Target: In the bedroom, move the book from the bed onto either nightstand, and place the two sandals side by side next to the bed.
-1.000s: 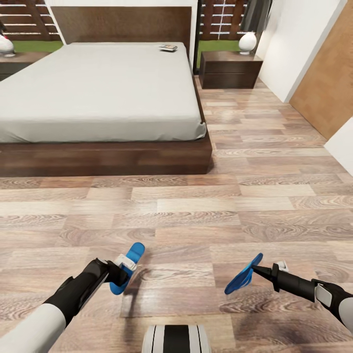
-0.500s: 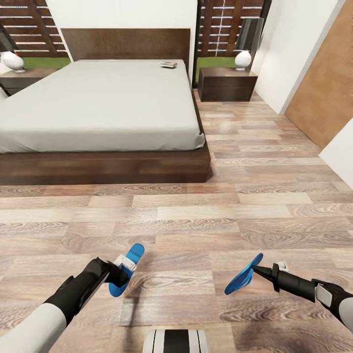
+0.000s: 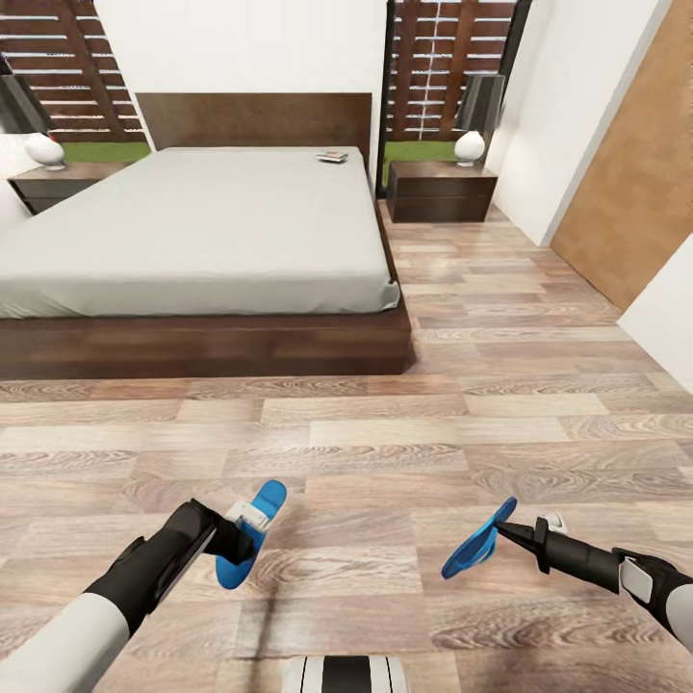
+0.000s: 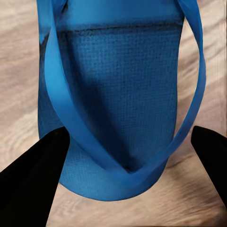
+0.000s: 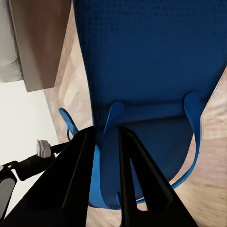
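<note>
From the head camera I see my left hand (image 3: 243,532) low over the wood-plank floor (image 3: 385,452), pinching one blue sandal (image 3: 250,532) that points away from me toward the bed (image 3: 192,231). On the left wrist camera the dark fingers (image 4: 33,175) sit at either side of that sandal's (image 4: 118,104) rounded end, with its strap looping across the sole.

Further left and back, a nightstand (image 3: 58,183) carries a white lamp (image 3: 45,149). The bed fills the upper left of the head view, its grey mattress flat, and the book (image 3: 332,156) lies on the far right corner of it, near the headboard (image 3: 255,120). Just right of the bed stands the second nightstand (image 3: 438,192), also bearing a lamp (image 3: 471,146).

My right hand (image 3: 505,526) is closed on the other sandal (image 3: 478,541), which hangs tilted on edge above the floor. On the right wrist camera the two fingers (image 5: 78,184) nip the strap region of its sole (image 5: 151,61). The two sandals are well apart.
</note>
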